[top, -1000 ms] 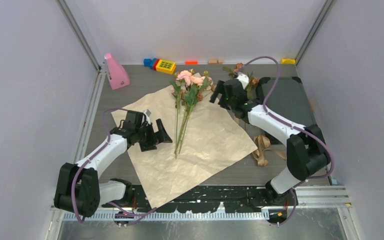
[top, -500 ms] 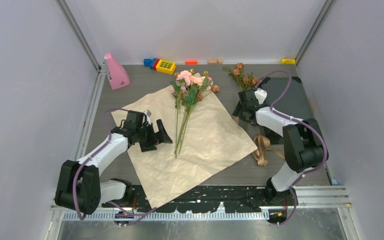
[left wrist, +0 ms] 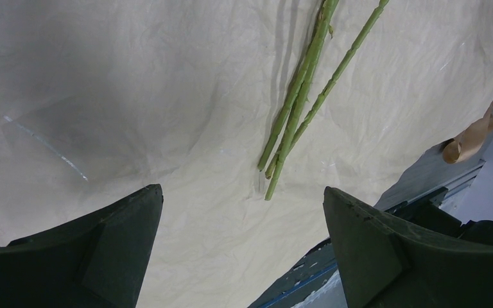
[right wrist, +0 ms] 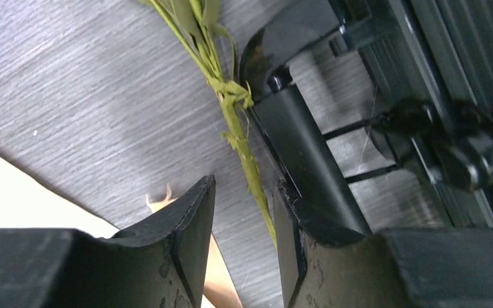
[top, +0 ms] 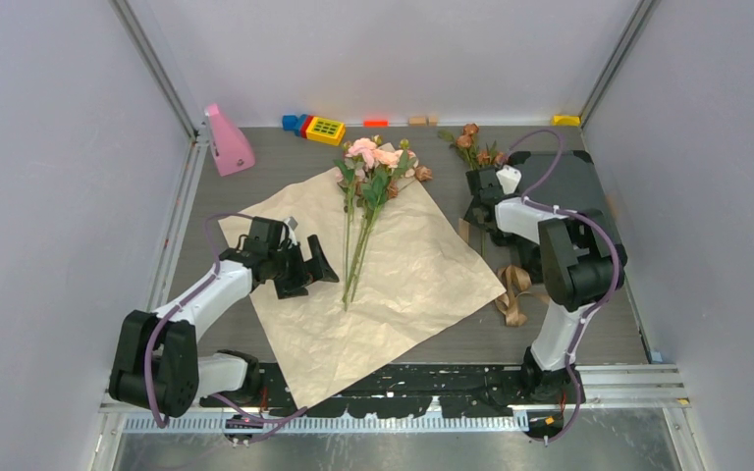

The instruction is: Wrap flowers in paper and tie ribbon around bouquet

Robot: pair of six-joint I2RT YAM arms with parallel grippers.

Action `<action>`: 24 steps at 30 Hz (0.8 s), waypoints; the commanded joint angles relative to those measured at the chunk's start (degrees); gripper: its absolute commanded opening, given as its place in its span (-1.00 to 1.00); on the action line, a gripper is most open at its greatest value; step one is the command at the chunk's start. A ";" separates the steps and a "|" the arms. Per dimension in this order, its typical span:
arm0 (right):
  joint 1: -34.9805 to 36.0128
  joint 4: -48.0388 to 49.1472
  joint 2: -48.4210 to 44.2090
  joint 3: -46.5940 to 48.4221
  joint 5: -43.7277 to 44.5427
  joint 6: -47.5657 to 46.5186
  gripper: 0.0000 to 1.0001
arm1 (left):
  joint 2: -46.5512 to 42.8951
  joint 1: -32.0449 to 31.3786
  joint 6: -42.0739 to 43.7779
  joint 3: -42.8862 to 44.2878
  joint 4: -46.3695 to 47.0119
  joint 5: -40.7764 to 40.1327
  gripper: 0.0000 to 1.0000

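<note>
Right tool (right wrist: 245,186) has retreated to 2 o'clock, now narrow around 1 thin rose stem (right wrist: 230,109) lying off-centre and not yet pinched, so it may slip free; left tool (left wrist: 242,191) stands wide.

My top camera looks down on the table (top: 265,177) from high over its six o'clock edge. My left wrist camera hangs close above the paper (left wrist: 135,96), flower stems (left wrist: 295,109) at one o'clock; the top view shares both. My right wrist camera skims the table, close on one stem (right wrist: 247,160).
</note>
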 commanded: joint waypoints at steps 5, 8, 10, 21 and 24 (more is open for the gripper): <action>-0.15 -1.47 8.01 7.80 4.57 -6.50 -0.20 | -0.55 0.00 1.13 0.22 1.10 -0.15 0.99; -0.15 -3.81 10.20 10.24 4.55 -8.07 -0.31 | -0.91 0.00 1.11 0.20 0.86 -0.39 0.99; -0.17 -4.39 10.86 10.74 4.42 -8.30 -0.37 | -1.17 0.00 1.09 0.19 0.74 -0.54 0.99; -0.31 4.65 4.12 18.46 2.14 -23.71 -0.98 | -2.22 0.00 1.02 0.05 0.46 -0.42 0.99; -0.33 18.29 1.66 18.23 4.32 -34.45 -0.99 | -2.83 0.00 0.98 0.04 0.27 -0.74 0.99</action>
